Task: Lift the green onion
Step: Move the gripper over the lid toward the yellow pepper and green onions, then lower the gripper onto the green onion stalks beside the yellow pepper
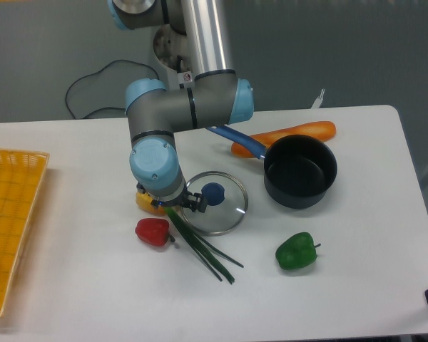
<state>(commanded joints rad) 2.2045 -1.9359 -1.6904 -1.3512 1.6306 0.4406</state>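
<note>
A glass pot lid (217,206) lies on the white tabletop (357,285). Right of it sits a black saucepan (299,171); left, a red pepper (152,231); lower right, a green pepper (296,251).

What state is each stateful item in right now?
gripper: low over the green onion, fingers open
green onion: white end propped on the yellow pepper, not lifted
pot: upright, uncovered, looks empty
glass lid: off the pot, lying knob-up on the table
yellow basket: mostly empty, one small item at its edge
</note>
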